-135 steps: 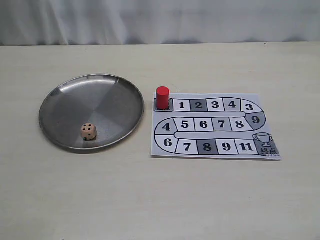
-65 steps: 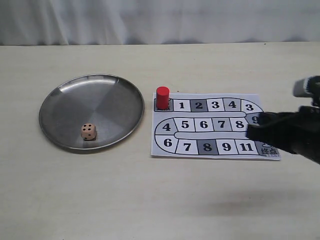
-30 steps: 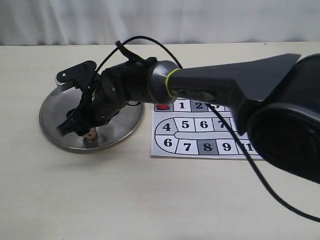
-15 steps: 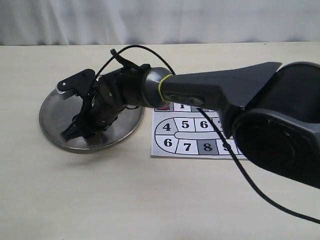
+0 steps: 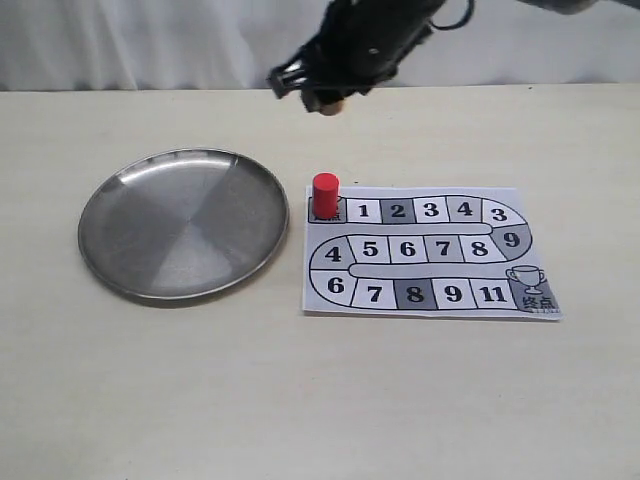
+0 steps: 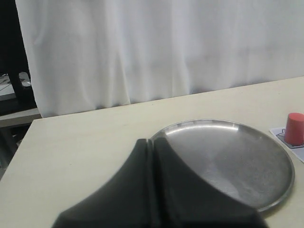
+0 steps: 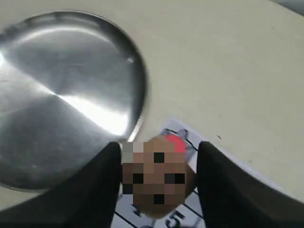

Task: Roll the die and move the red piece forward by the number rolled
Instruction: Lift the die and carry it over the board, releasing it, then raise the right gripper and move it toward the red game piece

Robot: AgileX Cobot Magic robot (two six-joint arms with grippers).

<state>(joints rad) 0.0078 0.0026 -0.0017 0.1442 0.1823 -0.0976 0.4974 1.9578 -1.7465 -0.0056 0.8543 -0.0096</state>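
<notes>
The die (image 7: 156,178), a tan cube with black pips, sits between the two dark fingers of my right gripper (image 7: 157,176), which is shut on it. In the exterior view that gripper (image 5: 322,98) hangs high over the far side of the table, with the die (image 5: 330,104) showing at its tip. The red piece (image 5: 325,194) stands upright on the dark start square of the board (image 5: 430,250), left of square 1. Its top (image 7: 178,142) peeks out behind the die. My left gripper (image 6: 152,142) is shut with nothing in it, raised well above the table, and the red piece (image 6: 294,128) shows beyond the plate.
The round steel plate (image 5: 125,190) lies left of the board with nothing in it; it also fills much of both wrist views (image 7: 57,61) (image 6: 266,156). A white curtain (image 5: 150,40) backs the table. The board's trophy square (image 5: 528,285) is at the front right.
My right gripper closed on the die in the plate and has lifted it up and away to the far middle. The plate now holds nothing. The red piece has not moved.
</notes>
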